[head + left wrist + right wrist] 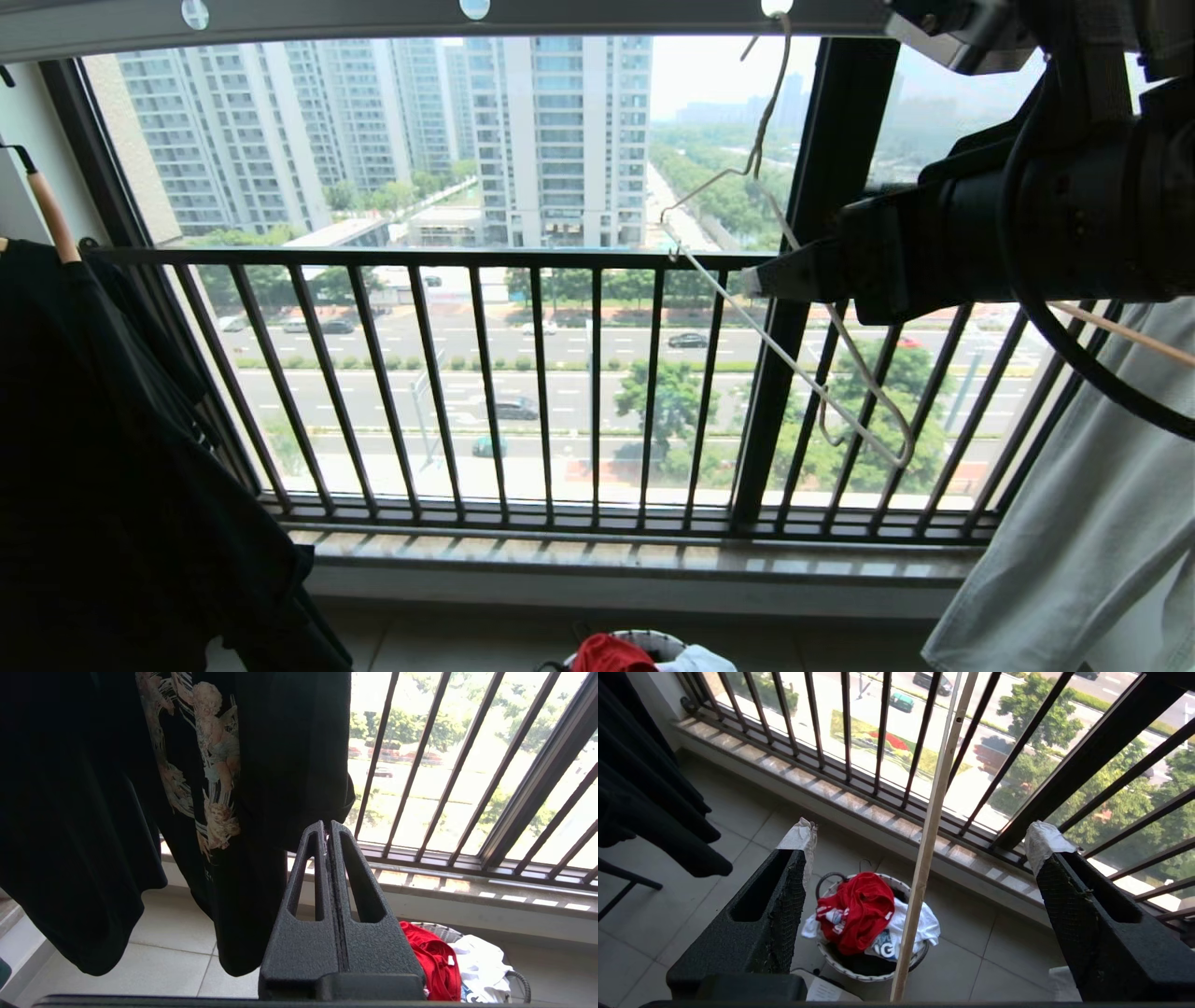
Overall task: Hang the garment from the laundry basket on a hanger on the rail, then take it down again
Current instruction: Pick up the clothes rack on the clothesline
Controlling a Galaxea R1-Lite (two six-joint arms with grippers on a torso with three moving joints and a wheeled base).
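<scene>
Item: red short-sleeved cotton T-shirt with white print [857,910], crumpled at the top of the small round white-rimmed laundry basket [873,975] on the tiled floor, at six o'clock in the head view. It lay over a white T-shirt with dark lettering [901,933]. Judged soft, light and limp; best pinched at an upstanding fold near the heap's crest.

Thin cream wire hanger [794,364] hung bare and tilted from the grey holed overhead rail [560,14], at one o'clock.

Right claw [920,858] was raised beside it, jaws wide apart, empty, the hanger's straight bar [924,858] between them. Left claw [328,833] was pressed together, empty, near a black printed T-shirt [210,765].

Basket handle mostly hidden; shirt's neckline not discernible.
</scene>
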